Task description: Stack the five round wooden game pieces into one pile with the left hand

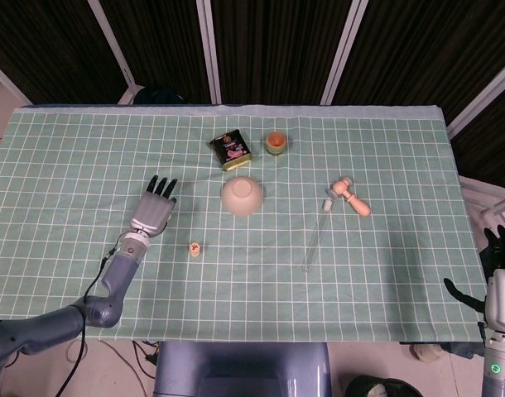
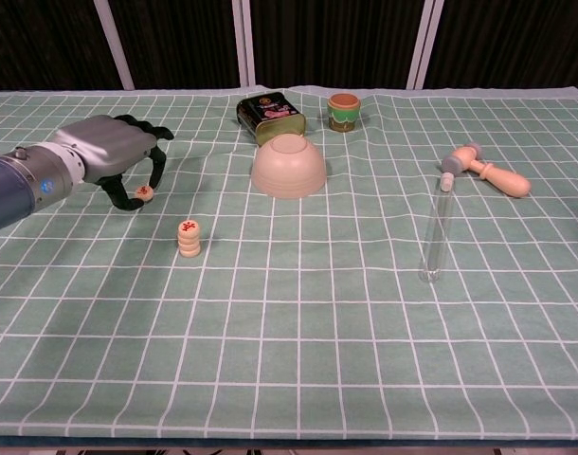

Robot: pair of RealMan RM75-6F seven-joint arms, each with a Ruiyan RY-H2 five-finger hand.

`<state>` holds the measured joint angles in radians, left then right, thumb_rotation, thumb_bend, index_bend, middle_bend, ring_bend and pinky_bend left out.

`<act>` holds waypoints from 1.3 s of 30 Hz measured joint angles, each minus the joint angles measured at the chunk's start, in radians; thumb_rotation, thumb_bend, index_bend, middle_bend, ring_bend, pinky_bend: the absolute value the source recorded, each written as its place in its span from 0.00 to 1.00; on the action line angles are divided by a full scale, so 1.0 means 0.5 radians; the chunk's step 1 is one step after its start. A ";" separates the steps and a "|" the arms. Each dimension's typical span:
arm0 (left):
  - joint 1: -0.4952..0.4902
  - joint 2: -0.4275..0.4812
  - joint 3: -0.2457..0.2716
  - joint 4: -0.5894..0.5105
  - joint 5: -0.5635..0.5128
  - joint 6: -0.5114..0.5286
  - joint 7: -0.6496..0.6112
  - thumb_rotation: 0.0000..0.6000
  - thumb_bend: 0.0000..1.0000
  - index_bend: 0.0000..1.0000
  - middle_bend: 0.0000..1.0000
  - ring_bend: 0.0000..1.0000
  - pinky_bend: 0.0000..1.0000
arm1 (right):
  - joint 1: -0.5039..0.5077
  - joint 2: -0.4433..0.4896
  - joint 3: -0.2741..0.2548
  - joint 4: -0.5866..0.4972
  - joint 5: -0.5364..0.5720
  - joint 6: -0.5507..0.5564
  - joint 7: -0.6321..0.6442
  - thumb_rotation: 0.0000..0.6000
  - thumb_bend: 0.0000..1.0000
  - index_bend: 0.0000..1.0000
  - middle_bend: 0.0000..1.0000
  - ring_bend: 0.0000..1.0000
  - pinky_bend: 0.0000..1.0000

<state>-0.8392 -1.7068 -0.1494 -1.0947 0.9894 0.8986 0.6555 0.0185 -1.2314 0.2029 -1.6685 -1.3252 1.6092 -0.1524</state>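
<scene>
Left hand [image 2: 114, 156] pinches one round wooden piece [image 2: 144, 193] between thumb and fingertip, just above the green checked cloth [image 2: 298, 313]. The stack of pieces [image 2: 189, 238] stands at its four o'clock, nearby. Right hand [image 1: 502, 277] hangs off the table's edge, fingers apart, holding nothing.

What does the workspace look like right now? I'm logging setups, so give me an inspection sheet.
Surface: green checked cloth covering the table.
Job's things: short pile of pieces; one loose piece pinched by the left robot hand.
Clutter: upturned bowl, dark tin, small jar, glass tube, wooden mallet.
Robot hands: left curled over the loose piece; right robot hand off the table edge, holding nothing.
Cables: thin wire along the left forearm.
Surroundings: dark slatted panels behind.
</scene>
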 measured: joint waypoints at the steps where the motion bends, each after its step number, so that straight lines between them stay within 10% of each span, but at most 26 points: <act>1: 0.004 0.023 -0.003 -0.046 0.011 0.017 -0.003 1.00 0.30 0.51 0.02 0.00 0.00 | 0.001 -0.001 0.000 0.000 0.000 0.000 -0.001 1.00 0.23 0.09 0.01 0.00 0.00; 16: 0.024 0.435 0.038 -1.043 0.034 0.198 0.299 1.00 0.30 0.48 0.02 0.00 0.00 | 0.002 0.001 0.003 0.002 0.002 0.000 0.005 1.00 0.23 0.09 0.01 0.00 0.00; 39: -0.070 0.329 0.172 -1.103 -0.118 0.257 0.527 1.00 0.30 0.47 0.02 0.00 0.00 | 0.000 0.003 0.004 0.004 -0.002 0.004 0.010 1.00 0.23 0.09 0.01 0.00 0.00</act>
<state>-0.8741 -1.5423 -0.0634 -1.6460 0.9306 1.0272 0.9189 0.0187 -1.2298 0.2047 -1.6664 -1.3264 1.6111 -0.1473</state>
